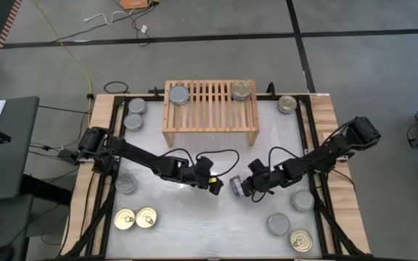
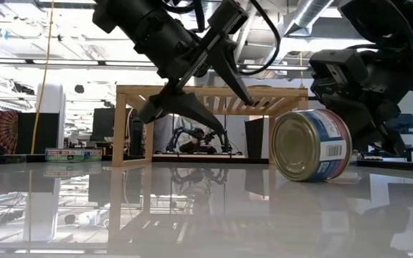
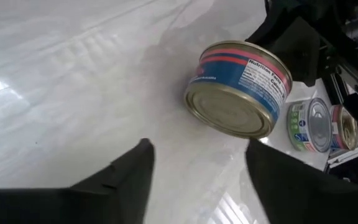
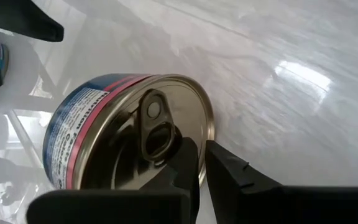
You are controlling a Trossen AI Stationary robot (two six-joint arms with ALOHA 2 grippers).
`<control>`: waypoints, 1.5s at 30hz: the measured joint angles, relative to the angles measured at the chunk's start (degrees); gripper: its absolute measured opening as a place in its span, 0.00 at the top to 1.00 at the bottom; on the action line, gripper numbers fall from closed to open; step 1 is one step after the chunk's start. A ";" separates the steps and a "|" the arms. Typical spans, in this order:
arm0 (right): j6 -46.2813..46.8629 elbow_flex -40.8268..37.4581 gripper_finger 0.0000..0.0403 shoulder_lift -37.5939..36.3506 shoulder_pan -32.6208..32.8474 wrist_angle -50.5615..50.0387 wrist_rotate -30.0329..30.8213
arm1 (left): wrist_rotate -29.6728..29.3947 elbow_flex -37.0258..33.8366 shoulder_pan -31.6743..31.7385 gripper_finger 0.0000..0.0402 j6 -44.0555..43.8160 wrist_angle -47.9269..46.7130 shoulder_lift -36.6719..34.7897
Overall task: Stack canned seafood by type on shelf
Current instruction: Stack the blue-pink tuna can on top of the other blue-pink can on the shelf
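A blue-and-red labelled can is lying on its side on the counter, in the middle, well in front of the wooden shelf. The right gripper is sitting against the can's pull-ring end, its fingers nearly closed with only a narrow gap and gripping nothing. The left gripper is hovering just beside the can's plain bottom, fingers spread wide and empty. Two cans are resting on the shelf top.
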 joint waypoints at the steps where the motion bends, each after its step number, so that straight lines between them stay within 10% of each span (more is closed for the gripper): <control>1: -0.03 0.02 0.86 0.00 -0.01 0.01 -0.02 | -0.02 0.00 0.00 0.31 -0.24 -0.01 0.00; 8: -0.03 0.04 0.86 -0.02 0.01 0.01 -0.18 | -0.04 0.00 0.00 0.02 -2.32 -0.04 0.00; 27: 4.18 0.33 0.96 -14.43 1.60 -16.38 -1.70 | 1.07 -0.02 -0.63 0.06 -8.80 -1.22 0.02; 38: 4.57 14.64 0.97 -3.84 3.67 -33.60 2.12 | 0.40 -0.04 -0.31 0.06 -8.82 -8.40 0.04; 45: -13.74 21.18 0.97 3.20 1.38 -19.40 5.49 | 1.38 -0.11 -0.80 0.06 -8.61 -19.44 -2.73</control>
